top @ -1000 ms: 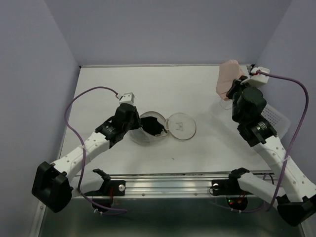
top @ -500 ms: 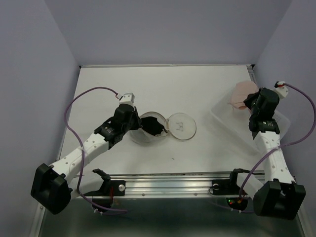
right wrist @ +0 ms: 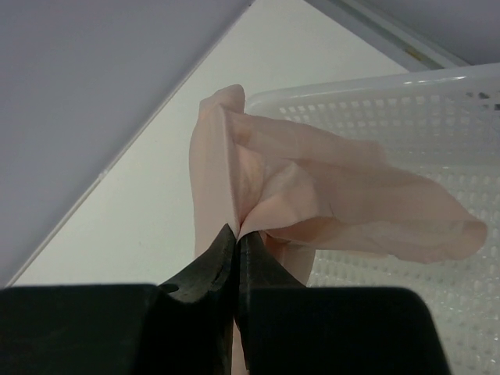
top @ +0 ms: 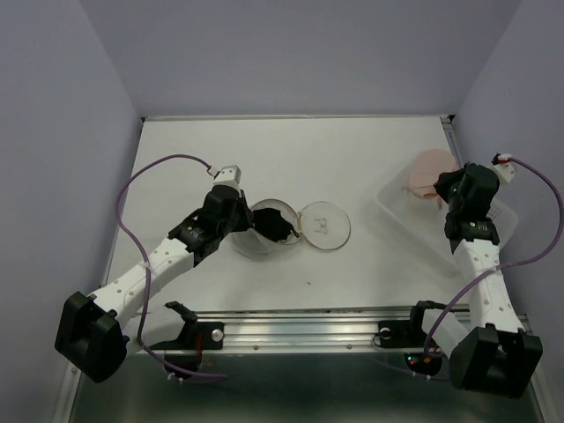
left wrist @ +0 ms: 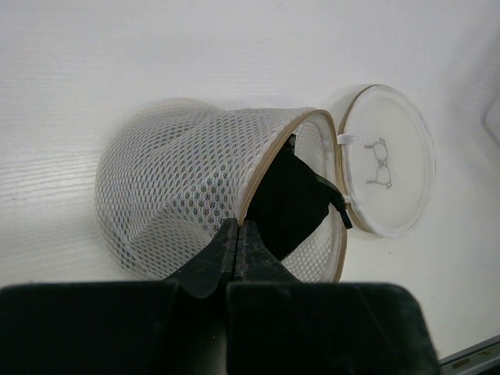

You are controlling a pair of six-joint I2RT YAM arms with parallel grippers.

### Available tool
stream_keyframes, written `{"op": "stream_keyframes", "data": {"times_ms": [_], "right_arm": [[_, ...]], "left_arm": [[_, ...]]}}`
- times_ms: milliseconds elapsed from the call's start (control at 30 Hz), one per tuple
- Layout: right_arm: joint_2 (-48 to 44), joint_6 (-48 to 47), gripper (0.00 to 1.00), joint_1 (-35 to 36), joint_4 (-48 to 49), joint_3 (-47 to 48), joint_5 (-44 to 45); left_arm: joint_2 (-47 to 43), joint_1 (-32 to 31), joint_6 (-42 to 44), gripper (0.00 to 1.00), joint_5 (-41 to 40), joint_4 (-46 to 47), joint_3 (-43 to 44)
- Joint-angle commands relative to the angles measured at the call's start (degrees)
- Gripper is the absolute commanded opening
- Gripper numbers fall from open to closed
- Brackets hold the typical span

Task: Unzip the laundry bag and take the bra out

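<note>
Here's the bag (left wrist: 172,180) lying on its side with its mouth gaping, and the round flap (left wrist: 387,160) is swung flat onto the table right beside the opening, so the unzipping looks done. The left gripper (left wrist: 237,234) has its fingers pressed together on the mesh at the bag's rim, pinning that edge. Something dark sits in the bag's mouth, and I can't tell what it is. Now look well off to the bag's right: the bra (right wrist: 312,203) is out! The right gripper (right wrist: 237,234) is clamped on a fold of the pink fabric, and the cups droop from it over the back part of the basket (top: 397,210). Whether the fabric touches that rim, I can't say. By my reading both halves of the job are essentially complete, with only the release of the garment and the let-go of the bag left.
</note>
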Motion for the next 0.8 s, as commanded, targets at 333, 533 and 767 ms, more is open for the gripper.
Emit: {"op": "stream_keyframes", "data": {"times_ms": [333,533,767], "right_arm": [[6.18,2.05,0.04,-1.32,16.74,-13.43,-8.37],[9.79,0.38,0.23,-1.85,16.66,-15.28,-6.53],[6.55,-1.64,0.91,-1.85,6.81,-8.97,-0.54]], "left_arm": [[-2.08,0.31,1.03,0.0,0.39,1.53,-0.38],[-1.73,0.31,1.03,0.0,1.18,1.62,-0.12],[-2.25,0.31,0.94,0.0,1.0,0.92,0.06]]}}
